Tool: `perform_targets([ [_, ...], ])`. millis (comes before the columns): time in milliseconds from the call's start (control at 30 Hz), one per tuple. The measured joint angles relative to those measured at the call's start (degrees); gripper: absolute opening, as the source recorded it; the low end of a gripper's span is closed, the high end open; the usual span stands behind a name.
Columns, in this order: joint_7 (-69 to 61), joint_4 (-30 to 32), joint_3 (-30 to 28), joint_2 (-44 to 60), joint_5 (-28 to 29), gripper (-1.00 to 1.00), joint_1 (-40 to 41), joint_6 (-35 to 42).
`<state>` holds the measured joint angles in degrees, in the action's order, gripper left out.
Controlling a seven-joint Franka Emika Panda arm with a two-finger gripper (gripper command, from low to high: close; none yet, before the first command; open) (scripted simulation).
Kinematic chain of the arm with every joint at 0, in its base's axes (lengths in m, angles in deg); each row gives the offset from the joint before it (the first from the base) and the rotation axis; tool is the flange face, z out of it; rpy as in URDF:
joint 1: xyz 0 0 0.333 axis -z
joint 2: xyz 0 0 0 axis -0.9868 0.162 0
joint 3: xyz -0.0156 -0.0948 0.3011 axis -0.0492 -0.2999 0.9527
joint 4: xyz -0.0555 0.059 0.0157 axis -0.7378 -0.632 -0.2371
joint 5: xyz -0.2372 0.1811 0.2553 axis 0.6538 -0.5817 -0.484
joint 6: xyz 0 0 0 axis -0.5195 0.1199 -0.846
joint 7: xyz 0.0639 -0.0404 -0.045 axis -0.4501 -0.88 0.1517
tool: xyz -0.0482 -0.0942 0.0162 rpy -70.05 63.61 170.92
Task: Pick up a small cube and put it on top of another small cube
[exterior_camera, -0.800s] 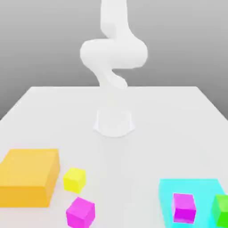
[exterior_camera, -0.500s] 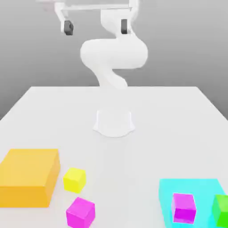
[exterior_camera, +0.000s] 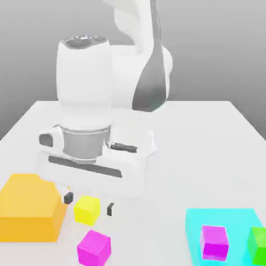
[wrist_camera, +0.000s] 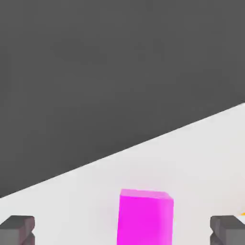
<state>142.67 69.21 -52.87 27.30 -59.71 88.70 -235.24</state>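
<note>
Hand: The hand (exterior_camera: 89, 203) is seen low over the bench (exterior_camera: 171, 176), tilted slightly, with its two fingers spread wide and nothing pinched between them.
Yellow cube: In the exterior view, the yellow cube (exterior_camera: 87, 210) is framed between the separated fingertips, near the orange block; whether it is touched by either finger cannot be told.
Near magenta cube: The near magenta cube (exterior_camera: 94, 249) is set on the bench just beside the yellow one, turned at an angle, and is left ungripped.
Orange block: The large orange block (exterior_camera: 28, 215) is placed at the exterior view's left, partly hidden by the hand.
Cyan slab: The cyan slab (exterior_camera: 195, 249) is laid at the exterior view's right, well apart from the hand, with a second magenta cube (exterior_camera: 214, 242) and a green cube (exterior_camera: 257, 245) seen over it.
Hand view: A magenta cube's pale-edged top and bright side are captured between the spread fingers, though not held.
</note>
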Motion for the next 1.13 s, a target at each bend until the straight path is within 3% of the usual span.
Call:
perform_targets([
  [200,0.1,-0.86,0.36,12.46,-1.25,0.0,0.81,-8.34],
  [233,0.04,-1.15,0.46,14.06,-1.33,-1.0,0.89,-9.63],
  [467,0.13,-1.17,0.52,14.23,-1.24,-1.0,0.96,-9.79],
  [633,0.23,0.24,0.47,5.42,-0.65,-1.0,0.48,-2.38],
  [900,-11.07,-7.87,12.66,-1.52,1.88,-1.0,-9.33,12.85],
  [1000,-12.2,-9.33,14.55,2.87,4.68,-1.0,-12.19,10.17],
  [1033,-12.08,-9.31,14.54,3.9,5.2,1.0,-12.53,9.15],
  [1133,-12.08,-9.31,14.54,3.9,5.19,1.0,-12.53,9.15],
])
